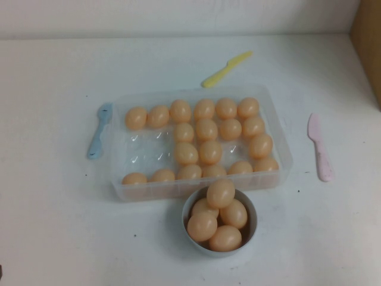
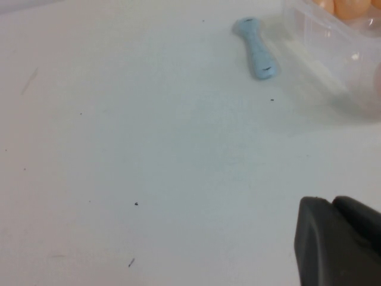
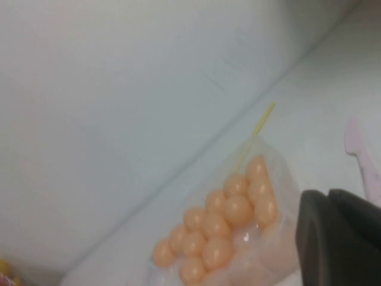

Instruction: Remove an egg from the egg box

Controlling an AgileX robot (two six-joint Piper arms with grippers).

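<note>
The egg box (image 1: 143,150), a clear plastic tray, lies in the middle of the table. Many peach-orange eggs (image 1: 209,152) fill its cups, and several cups at its left are empty. Only the tip of my left gripper shows in the high view, at its lower left edge. My left gripper (image 2: 330,201) is shut and empty, low over bare table to the left of the box corner (image 2: 324,44). My right gripper (image 3: 327,193) is shut and empty, raised to the right of the box (image 3: 280,179), whose eggs (image 3: 238,208) show beside it.
A small round bowl (image 1: 252,229) with several eggs (image 1: 221,193) stands in front of the box. A blue plastic knife (image 1: 100,130) (image 2: 256,50) lies left of it, a yellow one (image 1: 226,68) behind, a pink one (image 1: 319,147) right. A brown board (image 1: 367,42) stands far right.
</note>
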